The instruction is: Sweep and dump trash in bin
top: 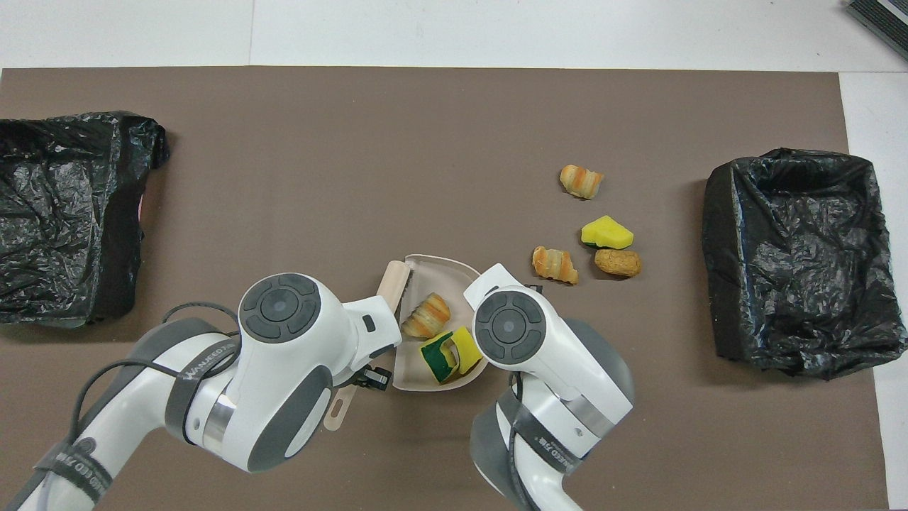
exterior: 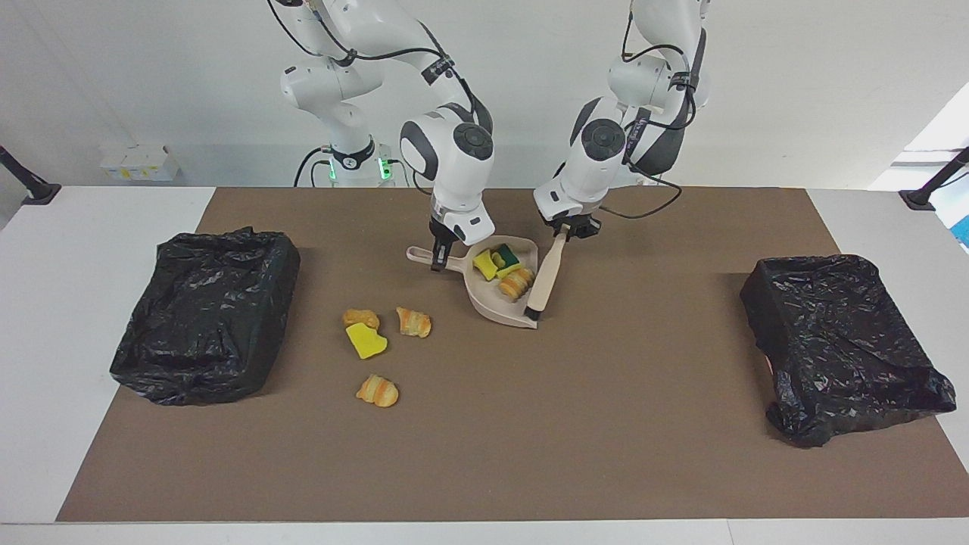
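The beige dustpan [exterior: 496,306] [top: 434,273] lies mid-mat, and my right gripper [exterior: 437,261] is shut on its handle. My left gripper [exterior: 564,229] is shut on the beige brush [exterior: 543,276] [top: 392,282], whose black bristles rest at the pan's open edge. Inside the pan sit a striped pastry piece [exterior: 516,282] [top: 425,316], a yellow sponge bit [exterior: 484,265] and a green-backed one [top: 434,351]. Several more trash scraps lie on the mat toward the right arm's end: pastry pieces [exterior: 413,322] [exterior: 377,391] [exterior: 361,318] and a yellow sponge bit [exterior: 366,341]. In the overhead view the right wrist hides its fingers.
Two bins lined with black bags stand on the brown mat, one at the right arm's end [exterior: 208,310] [top: 798,259] and one at the left arm's end [exterior: 840,344] [top: 67,213]. White table surrounds the mat.
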Motion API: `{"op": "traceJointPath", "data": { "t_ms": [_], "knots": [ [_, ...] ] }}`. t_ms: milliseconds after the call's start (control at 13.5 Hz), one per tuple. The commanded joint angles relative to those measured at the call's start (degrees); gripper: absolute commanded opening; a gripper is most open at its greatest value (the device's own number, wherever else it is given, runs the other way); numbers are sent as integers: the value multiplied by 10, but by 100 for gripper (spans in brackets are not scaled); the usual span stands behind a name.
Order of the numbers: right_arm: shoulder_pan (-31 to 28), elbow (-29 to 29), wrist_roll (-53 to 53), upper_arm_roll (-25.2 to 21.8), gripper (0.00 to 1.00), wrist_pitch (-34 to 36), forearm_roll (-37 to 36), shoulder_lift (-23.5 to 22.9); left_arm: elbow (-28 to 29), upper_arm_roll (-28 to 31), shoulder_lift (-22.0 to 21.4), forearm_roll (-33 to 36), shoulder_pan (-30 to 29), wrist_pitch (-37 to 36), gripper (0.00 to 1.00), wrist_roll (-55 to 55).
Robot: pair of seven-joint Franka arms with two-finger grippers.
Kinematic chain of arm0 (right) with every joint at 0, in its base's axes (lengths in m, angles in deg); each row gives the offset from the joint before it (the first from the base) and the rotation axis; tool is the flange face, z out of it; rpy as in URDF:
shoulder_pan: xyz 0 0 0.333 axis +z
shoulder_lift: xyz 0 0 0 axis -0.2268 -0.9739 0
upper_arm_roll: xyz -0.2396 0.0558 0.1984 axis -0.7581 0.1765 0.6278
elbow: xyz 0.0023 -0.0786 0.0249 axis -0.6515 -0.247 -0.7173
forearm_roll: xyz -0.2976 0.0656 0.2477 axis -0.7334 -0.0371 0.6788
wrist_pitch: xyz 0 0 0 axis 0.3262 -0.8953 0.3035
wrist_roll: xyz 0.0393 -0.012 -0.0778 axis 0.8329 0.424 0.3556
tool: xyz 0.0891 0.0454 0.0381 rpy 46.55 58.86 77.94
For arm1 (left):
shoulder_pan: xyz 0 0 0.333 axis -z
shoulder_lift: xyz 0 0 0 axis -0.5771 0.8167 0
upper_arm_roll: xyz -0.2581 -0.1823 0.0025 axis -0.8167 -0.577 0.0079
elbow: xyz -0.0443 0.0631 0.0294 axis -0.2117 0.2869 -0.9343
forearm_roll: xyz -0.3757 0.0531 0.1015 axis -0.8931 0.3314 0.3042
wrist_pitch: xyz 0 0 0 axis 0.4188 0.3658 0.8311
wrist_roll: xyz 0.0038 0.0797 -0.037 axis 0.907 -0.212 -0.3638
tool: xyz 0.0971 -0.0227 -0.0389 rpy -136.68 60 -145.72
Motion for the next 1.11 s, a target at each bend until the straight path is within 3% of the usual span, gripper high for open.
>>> {"op": "traceJointPath", "data": {
  "t_ms": [0, 222, 666, 1036],
  "knots": [
    [-9, 1, -3, 2, 0, -12, -4, 1, -8, 6, -51, -5, -12, -39, 0, -70],
    [-28, 4, -29, 3, 0, 4, -4, 16, 3, 3, -76, 2, -4, -62, 0, -163],
    [-93, 65, -196, -1, 0, 99, 38, 56, 101, -39, -155, 2, 22, -53, 0, -221],
    [-185, 133, -339, -3, 0, 157, 41, 61, 150, -53, -158, 0, 123, 22, 0, -350]
  ]
}}
